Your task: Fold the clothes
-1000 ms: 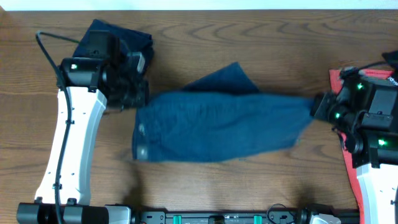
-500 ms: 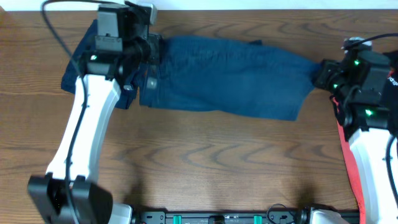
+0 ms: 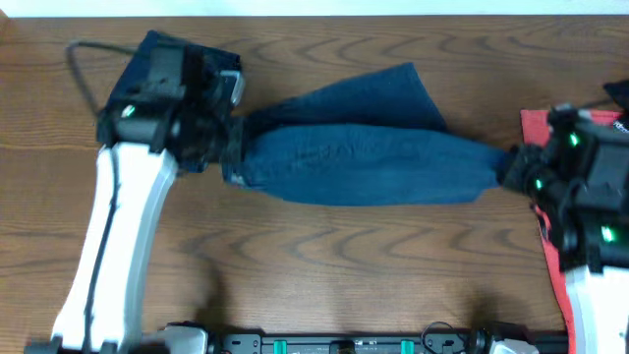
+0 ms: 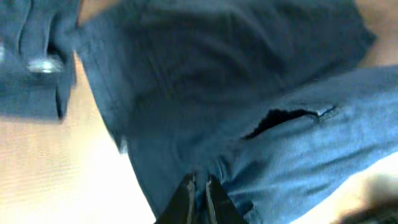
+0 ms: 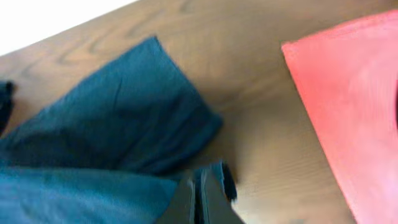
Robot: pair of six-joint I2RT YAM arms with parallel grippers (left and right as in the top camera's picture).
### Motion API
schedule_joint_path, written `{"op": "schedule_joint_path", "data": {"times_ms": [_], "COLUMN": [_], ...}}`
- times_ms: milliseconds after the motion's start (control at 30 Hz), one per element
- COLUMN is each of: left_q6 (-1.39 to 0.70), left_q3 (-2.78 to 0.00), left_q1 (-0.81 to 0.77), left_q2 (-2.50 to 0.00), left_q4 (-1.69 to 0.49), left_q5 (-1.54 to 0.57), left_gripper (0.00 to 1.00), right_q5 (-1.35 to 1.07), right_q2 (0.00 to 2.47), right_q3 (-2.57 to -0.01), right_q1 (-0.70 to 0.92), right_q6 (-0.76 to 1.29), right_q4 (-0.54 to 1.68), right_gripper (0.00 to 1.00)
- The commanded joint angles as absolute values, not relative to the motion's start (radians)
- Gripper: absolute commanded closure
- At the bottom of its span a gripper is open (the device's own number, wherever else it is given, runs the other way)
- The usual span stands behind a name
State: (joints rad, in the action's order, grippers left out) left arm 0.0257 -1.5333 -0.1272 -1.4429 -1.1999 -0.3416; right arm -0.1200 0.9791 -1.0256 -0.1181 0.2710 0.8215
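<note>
A pair of dark blue denim trousers (image 3: 364,162) is stretched between my two grippers across the middle of the wooden table. My left gripper (image 3: 231,147) is shut on the waist end; its wrist view shows the denim (image 4: 261,124) bunched at the fingertips (image 4: 199,190). My right gripper (image 3: 506,167) is shut on the leg end; its wrist view shows the blue cloth (image 5: 112,124) pinched at the fingertips (image 5: 199,186). One leg (image 3: 393,93) lies loose toward the far edge. A second dark denim garment (image 3: 192,59) lies at the far left under my left arm, with a silver button (image 4: 40,64).
A red cloth (image 3: 541,138) lies at the right edge beneath my right arm and shows in the right wrist view (image 5: 348,99). The table's far edge (image 3: 314,14) runs along the top. Bare wood (image 3: 344,265) lies in front of the trousers.
The trousers have been swung: from mid-table toward the far edge, then back toward the middle. Both grippers kept hold; the cloth is now narrower and more bunched, with one leg flapped out behind.
</note>
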Motion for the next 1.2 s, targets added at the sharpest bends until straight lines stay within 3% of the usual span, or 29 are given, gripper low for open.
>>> {"op": "schedule_joint_path", "data": {"times_ms": [0, 367, 633, 1000, 1167], "left_q6": [0.024, -0.02, -0.02, -0.015, 0.037], "left_q3": [-1.556, -1.554, -1.55, -1.594, -1.763], "left_q1": [-0.128, -0.128, -0.128, -0.128, -0.128], "left_q2": [-1.349, -1.274, -1.268, -1.259, -1.208], "left_q4": [-1.307, -1.644, -1.682, -1.336, -1.325], "left_q5": [-0.348, -0.347, -0.347, -0.4, -0.397], "left_gripper": [0.94, 0.93, 0.93, 0.94, 0.94], "right_q5": [-0.123, -0.104, -0.101, -0.14, -0.142], "right_q2": [0.916, 0.867, 0.867, 0.867, 0.846], "right_q3": [-1.028, -1.028, -1.028, -1.037, -1.177], "right_q1": [-0.126, -0.126, -0.126, -0.126, -0.126], "right_q6": [0.276, 0.276, 0.263, 0.325, 0.317], "right_q4": [0.933, 1.229, 1.284, 0.802, 0.822], "right_gripper": [0.99, 0.99, 0.99, 0.99, 0.99]}}
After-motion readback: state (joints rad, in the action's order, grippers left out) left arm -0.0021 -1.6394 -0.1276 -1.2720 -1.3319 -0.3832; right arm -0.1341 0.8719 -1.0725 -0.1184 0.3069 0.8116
